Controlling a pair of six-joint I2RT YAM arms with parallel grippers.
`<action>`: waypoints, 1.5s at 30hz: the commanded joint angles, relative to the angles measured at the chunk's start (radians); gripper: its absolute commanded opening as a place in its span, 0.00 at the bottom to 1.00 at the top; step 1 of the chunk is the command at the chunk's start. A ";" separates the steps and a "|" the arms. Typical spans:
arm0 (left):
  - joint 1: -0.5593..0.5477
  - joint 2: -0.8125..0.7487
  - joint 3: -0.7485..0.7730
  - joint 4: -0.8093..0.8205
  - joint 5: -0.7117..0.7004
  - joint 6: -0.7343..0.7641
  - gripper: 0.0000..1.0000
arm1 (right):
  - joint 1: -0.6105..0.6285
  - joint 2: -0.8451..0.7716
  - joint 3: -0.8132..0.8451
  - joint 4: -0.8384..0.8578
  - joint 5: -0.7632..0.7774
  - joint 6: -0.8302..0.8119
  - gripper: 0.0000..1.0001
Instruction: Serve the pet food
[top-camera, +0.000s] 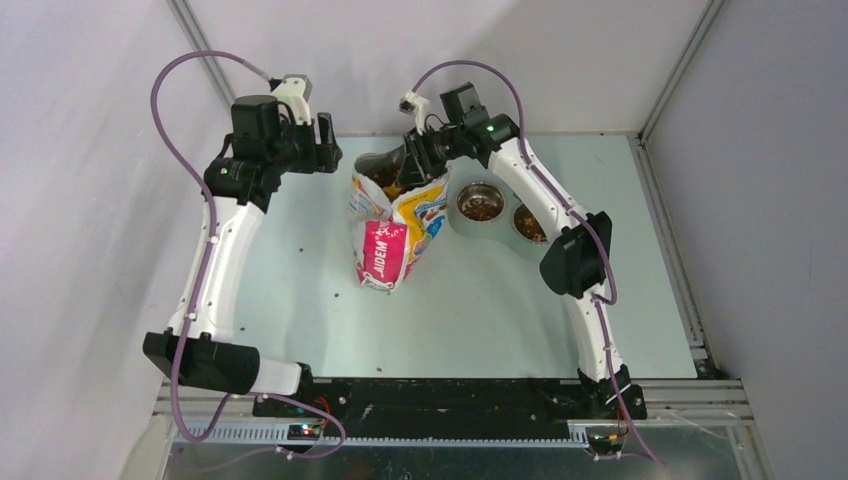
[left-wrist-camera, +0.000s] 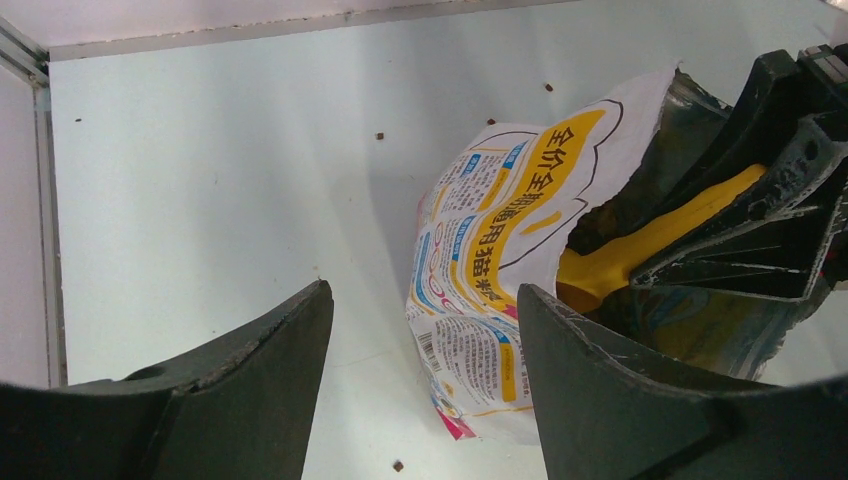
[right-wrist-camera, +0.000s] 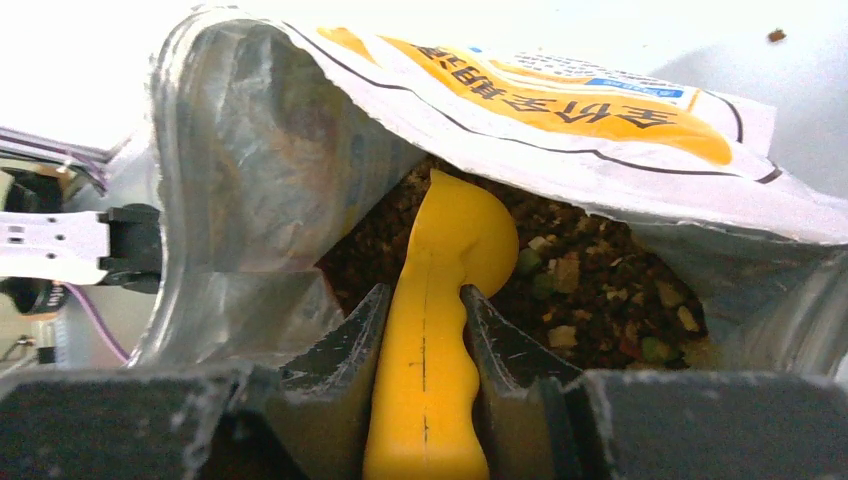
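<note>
The pet food (right-wrist-camera: 600, 290) is dark-brown kibble with some tan and green bits, lying inside the open cartoon-cat bag (top-camera: 395, 225). More of it fills two metal bowls (top-camera: 481, 207) (top-camera: 529, 224) to the right of the bag. My right gripper (right-wrist-camera: 425, 295) is shut on the handle of a yellow scoop (right-wrist-camera: 440, 300), whose head is held above the kibble in the bag's mouth. In the top view this gripper (top-camera: 412, 163) reaches into the bag from the right. My left gripper (left-wrist-camera: 425, 295) is open and empty, just left of the bag (left-wrist-camera: 500, 230) and not touching it.
The bowls sit in a grey double stand (top-camera: 500, 238) at the back right. Stray pellets (left-wrist-camera: 398, 465) (top-camera: 300, 243) lie on the pale table. Walls close in at the back and on both sides. The right arm's elbow (top-camera: 575, 260) hangs over the table beside the bowls.
</note>
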 joint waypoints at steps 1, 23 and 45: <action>0.001 -0.009 -0.005 0.024 0.009 0.003 0.74 | -0.014 -0.003 0.055 0.048 -0.142 0.113 0.00; 0.012 0.034 0.087 -0.113 -0.222 0.404 0.76 | -0.192 0.025 -0.024 0.436 -0.301 0.674 0.00; 0.012 0.037 0.115 -0.178 -0.222 0.463 0.77 | -0.312 -0.098 -0.319 0.775 -0.451 1.018 0.00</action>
